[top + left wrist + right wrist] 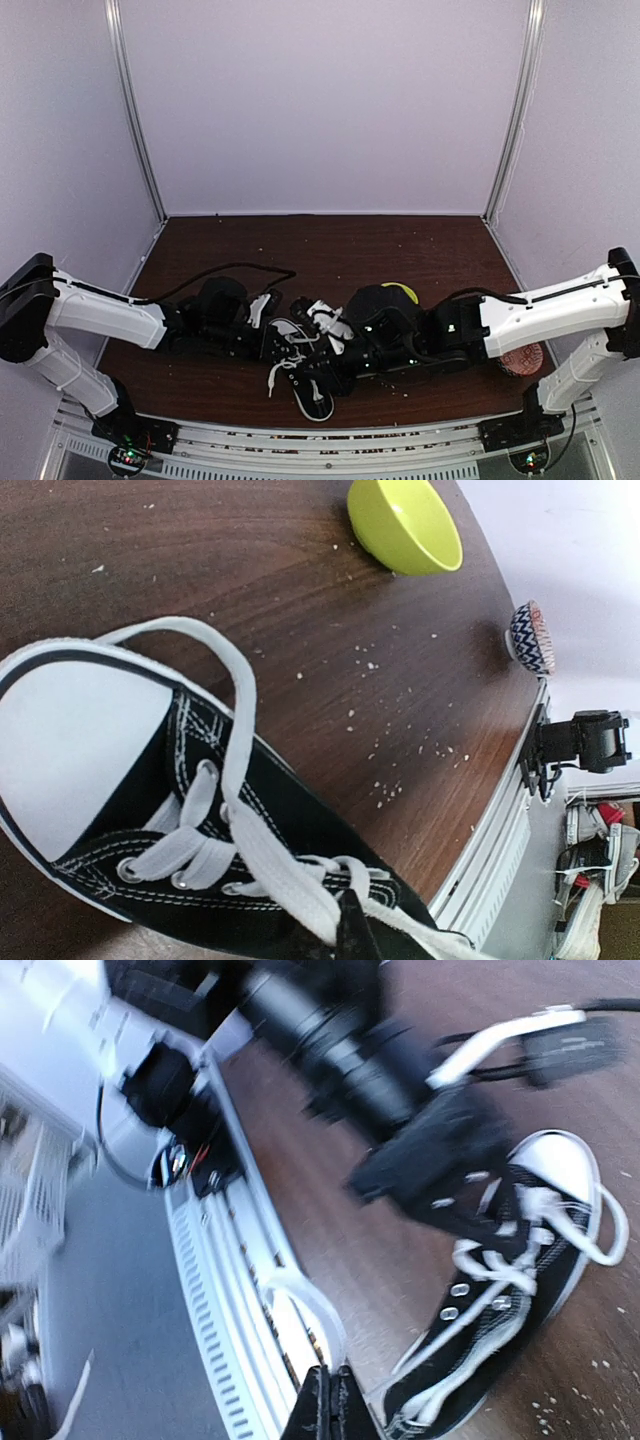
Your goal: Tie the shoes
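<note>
- Now the sneaker (303,380) is lying at the tabletop's (330,250) six o'clock, toe pointing toward eleven.
- Left tool (350,927), pressed together, is pinching a white lace (238,730).
- Right tool (330,1400) is likewise pinching a lace loop (318,1305).

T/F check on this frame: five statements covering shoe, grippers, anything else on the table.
1. The left gripper and right gripper are both shut. True.
2. The laces are tied in a finished bow. False: they are loose, with one strand looping over the toe cap.
3. A yellow-green bowl stands on the table, apart from the sneaker. True.
4. The sneaker is red with black laces. False: it is black canvas with white laces.
5. Two sneakers lie on the table. False: only one shows.
</note>
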Tool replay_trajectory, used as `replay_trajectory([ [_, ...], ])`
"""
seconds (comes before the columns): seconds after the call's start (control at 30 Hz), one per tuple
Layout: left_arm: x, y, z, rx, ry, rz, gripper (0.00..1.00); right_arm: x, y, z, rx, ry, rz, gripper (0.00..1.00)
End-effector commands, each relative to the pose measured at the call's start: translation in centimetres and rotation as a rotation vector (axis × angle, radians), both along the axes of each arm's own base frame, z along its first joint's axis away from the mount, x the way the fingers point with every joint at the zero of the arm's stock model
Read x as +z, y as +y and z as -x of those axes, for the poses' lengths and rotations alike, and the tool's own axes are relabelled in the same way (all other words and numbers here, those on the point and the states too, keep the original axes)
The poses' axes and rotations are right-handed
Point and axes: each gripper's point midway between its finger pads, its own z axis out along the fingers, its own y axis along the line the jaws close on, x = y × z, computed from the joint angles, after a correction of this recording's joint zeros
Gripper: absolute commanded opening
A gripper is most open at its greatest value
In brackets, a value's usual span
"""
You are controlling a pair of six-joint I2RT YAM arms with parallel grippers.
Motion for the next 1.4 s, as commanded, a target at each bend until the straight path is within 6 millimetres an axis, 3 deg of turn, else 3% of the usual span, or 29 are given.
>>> replay_trajectory([
  [0.0, 1.7, -0.7, -0.7, -0.008, -0.039, 0.081, 0.00, -2.5, 2.3, 5.4, 0.282, -0.033, 0.105, 0.00],
  [0.1, 2.7, -1.2, -0.6, -0.035, -0.072, 0.120, 0.00, -4.3, 2.8, 6.5, 0.350, -0.066, 0.193, 0.00],
  [0.17, 3.2, -1.5, -0.4, -0.063, -0.090, 0.140, 0.00, -4.8, 2.9, 6.0, 0.340, -0.086, 0.222, 0.04],
  [0.2, 3.2, -1.6, -0.3, -0.074, -0.094, 0.142, 0.00, -4.6, 2.8, 5.6, 0.329, -0.103, 0.225, 0.13],
  [0.27, 3.3, -1.7, -0.2, -0.093, -0.101, 0.144, 0.00, -3.8, 2.4, 4.5, 0.285, -0.139, 0.220, 0.41],
  [0.33, 3.4, -1.8, 0.0, -0.106, -0.103, 0.148, 0.00, -3.3, 1.4, 3.0, 0.239, -0.139, 0.202, 0.58],
  [0.5, 4.0, -1.8, 0.2, -0.123, -0.119, 0.164, 0.00, -3.0, -0.9, -1.7, 0.111, -0.045, 0.076, 0.73],
  [0.63, 4.3, -1.7, 0.4, -0.130, -0.126, 0.171, 0.00, -3.8, -1.2, -4.7, 0.059, -0.014, 0.009, 0.76],
  [0.77, 4.1, -1.7, 0.6, -0.137, -0.121, 0.168, 0.00, -4.8, -0.5, -6.2, 0.073, 0.012, -0.029, 0.74],
  [0.93, 4.0, -1.6, 0.7, -0.137, -0.117, 0.171, 0.00, -6.2, 0.5, -6.4, 0.127, 0.005, -0.010, 0.59],
  [1.13, 3.9, -1.6, 0.8, -0.142, -0.114, 0.162, 0.00, -7.4, 1.3, -5.2, 0.205, 0.046, -0.022, 0.55],
  [1.37, 4.3, -1.8, 0.8, -0.156, -0.119, 0.167, 0.00, -8.8, 1.5, -6.2, 0.174, 0.020, 0.000, 0.45],
])
